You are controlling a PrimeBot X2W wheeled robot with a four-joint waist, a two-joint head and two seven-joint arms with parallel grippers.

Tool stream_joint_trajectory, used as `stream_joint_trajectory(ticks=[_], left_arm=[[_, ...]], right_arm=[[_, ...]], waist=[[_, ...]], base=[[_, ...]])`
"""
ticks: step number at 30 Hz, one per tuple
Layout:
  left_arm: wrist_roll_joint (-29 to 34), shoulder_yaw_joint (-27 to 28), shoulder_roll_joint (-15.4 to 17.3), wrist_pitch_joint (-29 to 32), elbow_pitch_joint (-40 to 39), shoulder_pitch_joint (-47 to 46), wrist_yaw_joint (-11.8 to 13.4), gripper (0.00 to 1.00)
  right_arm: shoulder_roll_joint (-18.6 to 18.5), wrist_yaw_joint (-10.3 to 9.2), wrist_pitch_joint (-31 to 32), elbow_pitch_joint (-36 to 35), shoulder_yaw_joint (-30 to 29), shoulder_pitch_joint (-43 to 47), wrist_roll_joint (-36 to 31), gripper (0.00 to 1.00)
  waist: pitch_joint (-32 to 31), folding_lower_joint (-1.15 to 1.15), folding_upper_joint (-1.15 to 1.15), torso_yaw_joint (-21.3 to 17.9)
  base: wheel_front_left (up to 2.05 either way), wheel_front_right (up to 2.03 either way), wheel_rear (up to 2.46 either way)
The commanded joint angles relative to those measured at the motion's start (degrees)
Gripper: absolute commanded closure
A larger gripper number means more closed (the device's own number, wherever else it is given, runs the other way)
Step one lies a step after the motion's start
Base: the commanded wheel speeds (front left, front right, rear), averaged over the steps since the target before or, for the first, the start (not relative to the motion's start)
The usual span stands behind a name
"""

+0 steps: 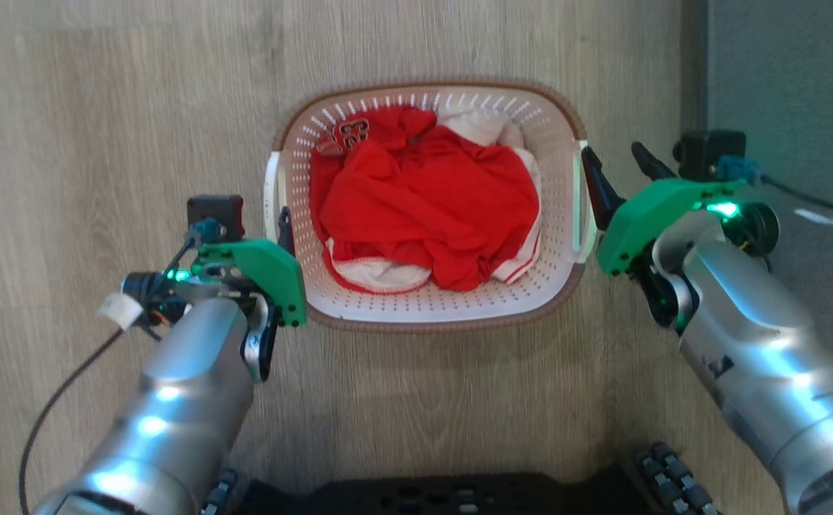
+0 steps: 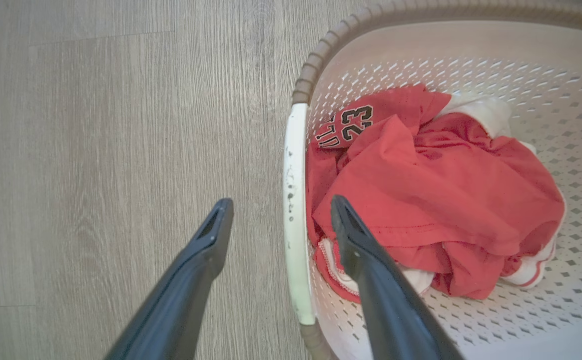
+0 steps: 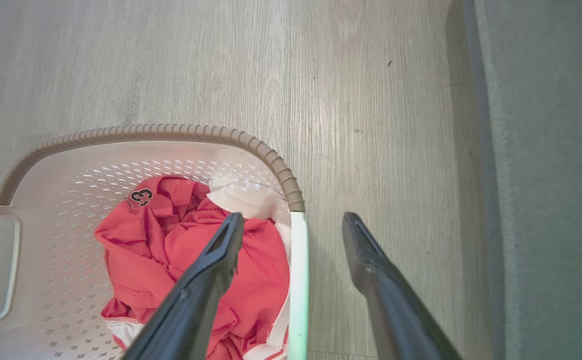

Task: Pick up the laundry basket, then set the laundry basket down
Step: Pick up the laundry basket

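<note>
laundry basket (image 1: 427, 315) sits on the wood floor (image 1: 101, 107), centred ahead of you, red-and-white clothes (image 1: 423, 200) piled inside. your left gripper (image 2: 281, 201) is spread wide, holding nothing: one finger over the clothes inside the basket, the other outside over floor, white left handle (image 2: 294, 200) between them. right gripper (image 3: 293, 217) same: fingers apart, astride the right handle (image 3: 298, 280). can't tell if any finger touches plastic.

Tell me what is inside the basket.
Inside the basket lies a crumpled red garment with a 23 patch and some white cloth. The pile covers the middle of its bottom; anything beneath it cannot be seen.
</note>
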Motion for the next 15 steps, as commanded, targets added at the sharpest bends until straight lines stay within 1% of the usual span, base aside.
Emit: stream_joint_trajectory(ticks=[1, 6, 15], left_arm=[[-0.52, 0.43, 1.01, -0.27, 0.21, -0.33, -0.04, 0.0], [-3.39, -2.99, 1.0, 1.72, 3.28, -4.02, -0.53, 0.0], [-6.79, -8.44, 1.0, 3.71, 5.3, -7.66, -2.43, 0.0]], right_arm=[[0.35, 0.41, 0.07, -0.42, 1.27, 1.09, 0.71, 0.0], [0.52, 0.41, 2.66, 1.51, 4.1, -1.6, 4.97, 0.0], [0.57, 0.41, 6.06, 4.68, 9.31, -4.69, 9.52, 0.0]], waist=[[1.56, -0.01, 0.0, -0.02], [4.29, -0.01, 0.0, 0.13], [6.45, -0.01, 0.0, 0.24]], base=[[0.0, 0.0, 0.0], [0.0, 0.0, 0.0], [0.0, 0.0, 0.0]])
